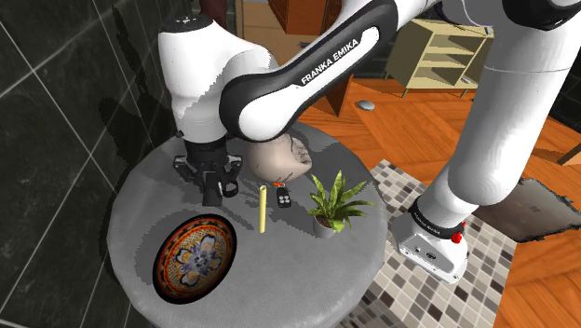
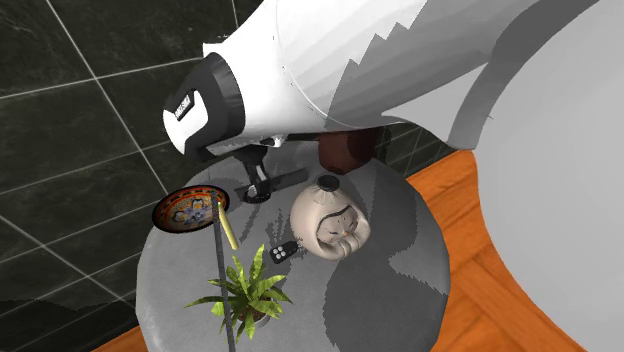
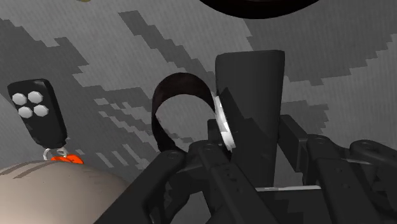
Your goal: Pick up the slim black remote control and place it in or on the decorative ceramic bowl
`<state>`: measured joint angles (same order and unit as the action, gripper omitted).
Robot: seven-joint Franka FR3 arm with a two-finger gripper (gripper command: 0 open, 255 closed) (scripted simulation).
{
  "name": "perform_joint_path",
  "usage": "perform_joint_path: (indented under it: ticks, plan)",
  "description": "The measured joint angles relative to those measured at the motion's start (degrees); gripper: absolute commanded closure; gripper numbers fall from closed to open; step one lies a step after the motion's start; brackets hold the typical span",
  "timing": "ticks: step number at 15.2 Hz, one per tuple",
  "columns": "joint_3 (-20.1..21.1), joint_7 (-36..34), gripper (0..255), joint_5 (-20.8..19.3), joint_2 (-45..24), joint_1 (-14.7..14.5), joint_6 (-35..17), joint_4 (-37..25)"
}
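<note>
Gripper (image 1: 213,189) is hanging low over the round grey table (image 1: 140,200). Its fingers are clamping a slim black remote (image 3: 249,89) with a pale side edge. The remote is standing out lengthwise past the fingertips, and I am judging it to be clear of the tabletop.

- Patterned ceramic bowl (image 1: 194,256) is sitting just ahead of the gripper, beyond the remote's free end, with nothing in it yet.
- Small black key fob (image 3: 37,111) with four pale buttons is lying off to one side of the fingers, against a beige vase (image 1: 279,158).
- Yellow stick (image 1: 263,210) is lying between the gripper and the fob.

Risks, as judged:
- The grip is looking narrow on a long body, so the remote may be pivoting or slipping during the carry.
- The protruding end may be catching the bowl's rim if the approach is too low.
- A release over the sloped wall may be sending it sliding out.
- The forearm is passing close to the vase.
</note>
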<state>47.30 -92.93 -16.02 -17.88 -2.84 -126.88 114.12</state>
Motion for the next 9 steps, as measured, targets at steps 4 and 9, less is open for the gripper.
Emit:
perform_joint_path:
  ticks: [4, 9]
  plan:
    - [1.0, 1.4, 255, 2.0, 2.0, 0.9, 2.5, -1.2]
    - [2.0, 2.8, 255, 4.3, 4.3, 1.8, 5.7, -2.8]
